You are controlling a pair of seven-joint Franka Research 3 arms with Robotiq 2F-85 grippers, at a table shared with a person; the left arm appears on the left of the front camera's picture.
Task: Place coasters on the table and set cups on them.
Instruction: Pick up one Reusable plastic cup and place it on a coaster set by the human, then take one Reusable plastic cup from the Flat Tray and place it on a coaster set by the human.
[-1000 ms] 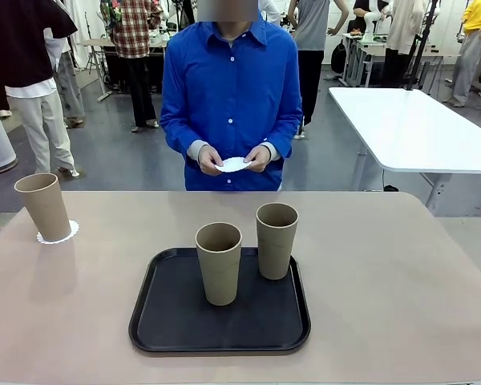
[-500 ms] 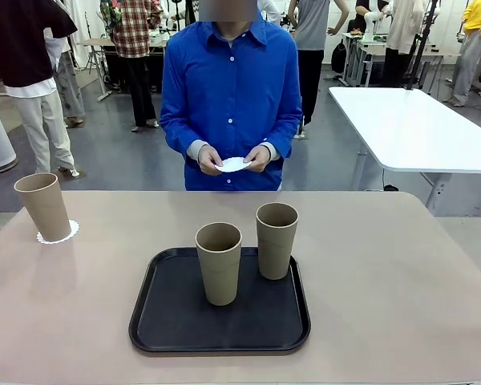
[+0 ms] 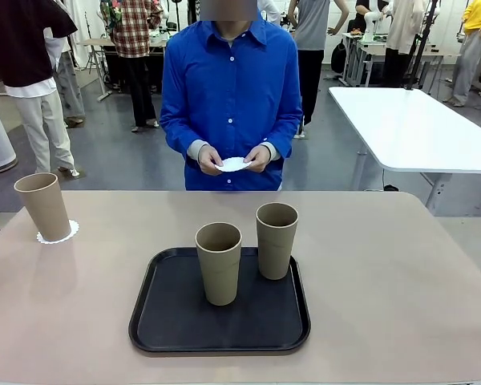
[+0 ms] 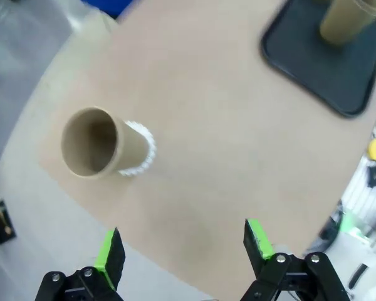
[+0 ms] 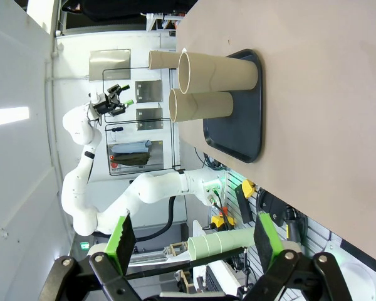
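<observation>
Tabletop (image 3: pixel 401 305): bare room left at 3 and 9 o'c of black tray (image 3: pixel 168 321), near robot-side edge. Two cups (image 3: pixel 219 263) stood on tray; third cup (image 3: pixel 42 207) on coaster (image 3: pixel 68 233) by left edge; 2nd coaster (image 3: pixel 233 164) held in person's hands (image 3: pixel 260 158). No cup, coaster or tray shifted vs. 0.5 s ago. Left fingers (image 4: pixel 109 254) spread, third cup at 11 o'c, well apart. Right fingers (image 5: pixel 122 238) spread, tray cups at 12 o'c.
</observation>
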